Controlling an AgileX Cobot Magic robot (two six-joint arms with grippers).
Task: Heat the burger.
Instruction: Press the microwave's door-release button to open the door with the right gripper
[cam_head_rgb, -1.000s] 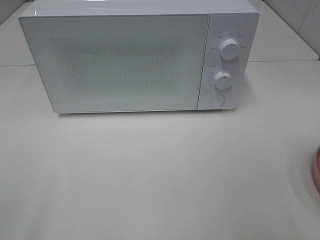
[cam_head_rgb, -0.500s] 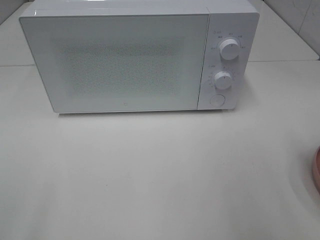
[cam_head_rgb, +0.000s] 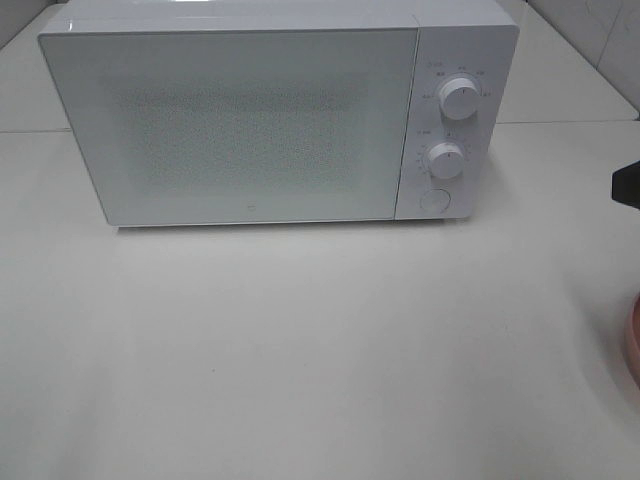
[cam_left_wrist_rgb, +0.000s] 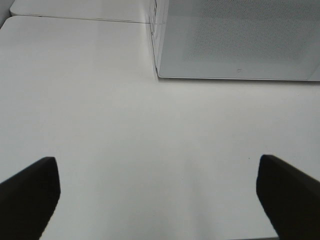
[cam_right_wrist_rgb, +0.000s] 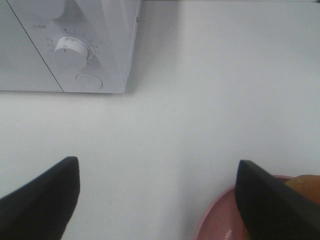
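We see a white box-shaped microwave oven (cam_head_rgb: 240, 120) with its door shut at 12 o'clock on the white bench (cam_head_rgb: 300, 350). Our left tool (cam_left_wrist_rgb: 159, 200) hangs spread wide over the bench, facing the oven's front. Our right tool (cam_right_wrist_rgb: 155, 200) is spread wide too. The round burger with a golden-brown bun (cam_right_wrist_rgb: 306, 183) sits on a round pink plate (cam_right_wrist_rgb: 220, 222) at 4 o'clock from the oven, partly hidden behind one finger.

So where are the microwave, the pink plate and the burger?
microwave (cam_head_rgb: 240, 120): high camera view, middle of its door.
pink plate (cam_right_wrist_rgb: 220, 217): right wrist view, bare surface inside the rim.
burger (cam_right_wrist_rgb: 306, 184): right wrist view, visible edge of the bun.
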